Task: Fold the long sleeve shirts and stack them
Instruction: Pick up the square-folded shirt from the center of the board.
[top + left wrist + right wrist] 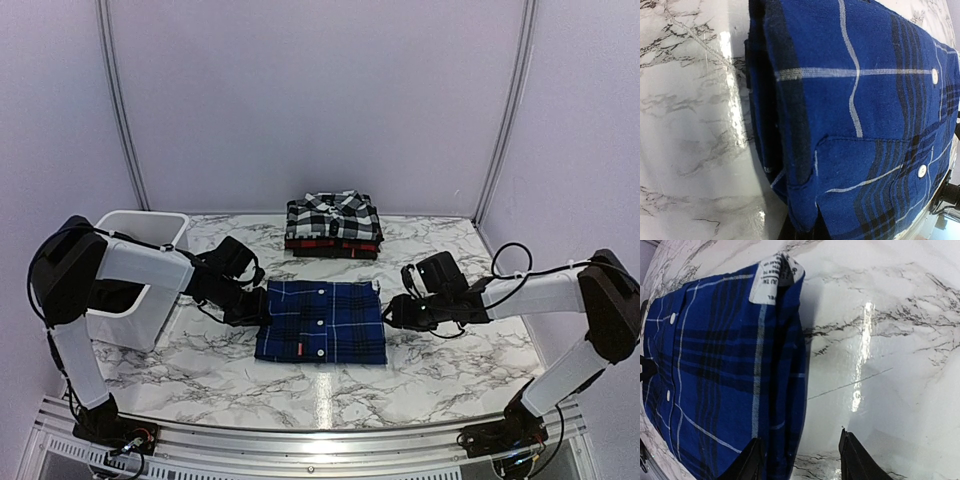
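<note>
- Blue shirt (320, 322): folded, centred on worktop (450, 350).
- Left claw (258, 308): closed at shirt's left edge; tips hidden, grip unclear.
- Right claw (800, 460): jaws apart, straddling right edge.
- Red-and-black shirt (333, 244): mostly covered by black-and-white shirt (333, 212).

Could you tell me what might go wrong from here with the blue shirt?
The left gripper is shut on the blue shirt while the right gripper is open at its other edge; lifting now could tilt it and undo the fold. The right jaws might pinch only some layers.
</note>
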Available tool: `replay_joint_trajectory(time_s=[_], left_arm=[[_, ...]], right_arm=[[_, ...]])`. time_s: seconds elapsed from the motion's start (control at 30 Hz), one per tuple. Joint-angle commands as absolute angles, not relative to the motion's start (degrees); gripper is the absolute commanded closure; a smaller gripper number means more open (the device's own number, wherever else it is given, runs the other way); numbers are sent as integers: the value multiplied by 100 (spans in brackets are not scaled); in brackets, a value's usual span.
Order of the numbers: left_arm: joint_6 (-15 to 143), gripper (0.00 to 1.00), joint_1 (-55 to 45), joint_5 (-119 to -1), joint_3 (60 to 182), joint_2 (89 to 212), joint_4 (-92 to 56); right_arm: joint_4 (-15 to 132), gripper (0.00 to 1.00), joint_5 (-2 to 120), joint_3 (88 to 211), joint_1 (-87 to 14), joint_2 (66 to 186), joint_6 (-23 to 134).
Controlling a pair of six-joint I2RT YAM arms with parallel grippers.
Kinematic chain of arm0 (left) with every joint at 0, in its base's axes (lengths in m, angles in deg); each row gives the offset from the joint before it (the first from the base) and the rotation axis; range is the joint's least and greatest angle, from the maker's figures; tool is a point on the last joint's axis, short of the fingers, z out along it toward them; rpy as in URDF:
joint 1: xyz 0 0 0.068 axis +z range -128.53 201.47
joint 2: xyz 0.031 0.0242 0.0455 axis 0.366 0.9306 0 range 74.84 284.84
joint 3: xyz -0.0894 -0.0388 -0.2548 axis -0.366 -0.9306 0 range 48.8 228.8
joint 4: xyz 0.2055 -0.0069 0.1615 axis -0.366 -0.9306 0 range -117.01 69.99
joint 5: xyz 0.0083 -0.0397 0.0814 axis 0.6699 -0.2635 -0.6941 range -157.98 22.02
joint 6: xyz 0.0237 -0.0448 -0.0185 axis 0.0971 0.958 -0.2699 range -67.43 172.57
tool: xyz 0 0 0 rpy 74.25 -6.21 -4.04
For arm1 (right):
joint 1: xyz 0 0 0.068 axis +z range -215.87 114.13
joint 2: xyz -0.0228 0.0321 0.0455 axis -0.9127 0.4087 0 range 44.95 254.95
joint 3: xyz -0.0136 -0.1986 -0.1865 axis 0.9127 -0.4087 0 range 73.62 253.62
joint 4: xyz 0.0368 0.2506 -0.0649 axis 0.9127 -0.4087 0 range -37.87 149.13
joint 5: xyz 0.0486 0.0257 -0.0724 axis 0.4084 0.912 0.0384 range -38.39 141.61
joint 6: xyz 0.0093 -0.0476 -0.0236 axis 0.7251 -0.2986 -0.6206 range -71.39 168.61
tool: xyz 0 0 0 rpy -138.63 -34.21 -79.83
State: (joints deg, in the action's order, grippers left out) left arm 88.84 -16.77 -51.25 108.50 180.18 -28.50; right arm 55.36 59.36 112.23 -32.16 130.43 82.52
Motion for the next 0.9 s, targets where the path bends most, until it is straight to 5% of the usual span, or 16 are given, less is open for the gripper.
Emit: replay_joint_trajectory(time_s=[0.0, 0.2, 0.33, 0.53, 0.73, 0.87], left_arm=[[8650, 100, -1628, -4972, 10903, 18074, -3168], [8654, 100, -1615, -4969, 10962, 18119, -3179], [8676, 100, -1584, -4998, 10932, 18093, -3192], [8658, 76, -1558, -5106, 10812, 18023, -3188], [8736, 49, -1527, -5228, 10628, 18082, -2985], [8918, 43, -1527, -5071, 10491, 18232, -2628]], right_arm=[[5738, 50, 5701, 11694, -2984, 13050, 8306], [5647, 52, 5526, 11942, -2836, 13587, 8329], [5630, 66, 5374, 11805, -2867, 13748, 8350], [5654, 88, 5398, 11667, -2914, 13908, 8329], [5740, 92, 5397, 11523, -2914, 13941, 8333], [5785, 93, 5405, 11459, -2911, 13987, 8333]])
